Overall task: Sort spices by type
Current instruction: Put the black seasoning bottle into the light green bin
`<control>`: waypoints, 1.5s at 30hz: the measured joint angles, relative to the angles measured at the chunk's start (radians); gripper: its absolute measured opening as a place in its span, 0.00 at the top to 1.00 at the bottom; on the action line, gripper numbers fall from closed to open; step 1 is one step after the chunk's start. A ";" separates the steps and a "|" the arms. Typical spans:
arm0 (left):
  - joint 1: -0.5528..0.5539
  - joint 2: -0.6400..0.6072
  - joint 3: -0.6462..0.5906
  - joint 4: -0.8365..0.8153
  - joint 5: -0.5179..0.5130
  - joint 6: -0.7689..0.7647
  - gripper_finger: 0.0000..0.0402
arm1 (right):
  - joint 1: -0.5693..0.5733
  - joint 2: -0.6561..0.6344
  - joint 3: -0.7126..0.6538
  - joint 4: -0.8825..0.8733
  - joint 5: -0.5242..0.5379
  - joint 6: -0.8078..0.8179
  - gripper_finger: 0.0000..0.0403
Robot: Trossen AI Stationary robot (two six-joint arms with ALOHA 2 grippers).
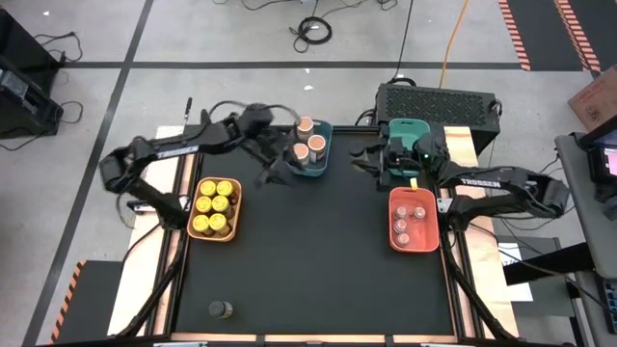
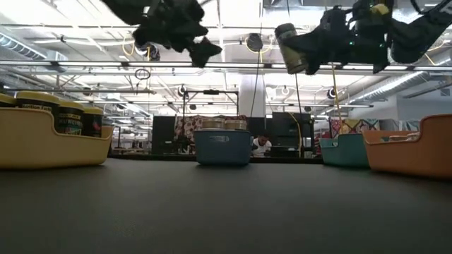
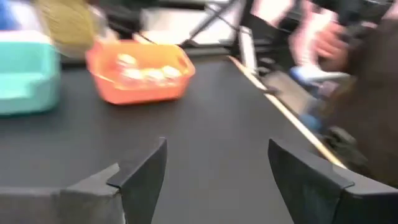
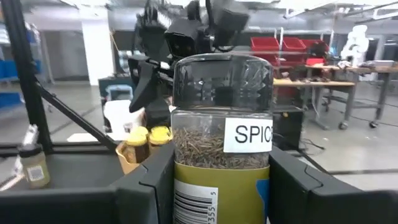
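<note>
My right gripper (image 1: 369,160) hovers high over the table in front of the teal bin (image 1: 410,130), shut on a dark olive spice jar (image 4: 221,137) with a clear lid and seeds inside, also in the low view (image 2: 286,47). My left gripper (image 1: 278,171) hangs open beside the blue bin (image 1: 323,166), touching nothing, its fingers apart over bare table (image 3: 214,174). Peach-topped jars (image 1: 310,145) stand in the blue bin, yellow-lidded jars (image 1: 214,205) in the yellow-orange bin and pinkish-topped jars (image 1: 413,217) in the red-orange bin. One more dark jar (image 1: 221,308) stands upright near the table's near-left corner. My right gripper pinches the olive jar's lower labelled body (image 4: 214,193) between its two fingers (image 4: 155,180), one on each side. The fingers come level from the table's right. The jar is lifted clear of the table, nearly upright, lid on top (image 2: 284,29).
The four bins sit along the left, far and right sides: yellow-orange (image 2: 49,144), blue (image 2: 222,148), teal (image 2: 344,150), red-orange (image 2: 409,152). The dark mat's middle (image 1: 308,251) lies open. A black box (image 1: 439,101) stands behind the far edge.
</note>
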 joint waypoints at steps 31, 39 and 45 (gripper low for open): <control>-0.137 0.105 -0.377 1.303 -0.435 -0.425 0.23 | 0.198 0.421 0.140 0.320 0.016 0.015 0.57; -0.174 0.118 -0.345 1.303 -0.487 -0.379 0.23 | 0.198 0.421 0.140 0.315 0.061 0.008 0.57; -0.192 0.175 -0.287 1.296 -0.508 -0.377 0.23 | 0.207 0.421 0.140 0.317 0.067 -0.012 0.57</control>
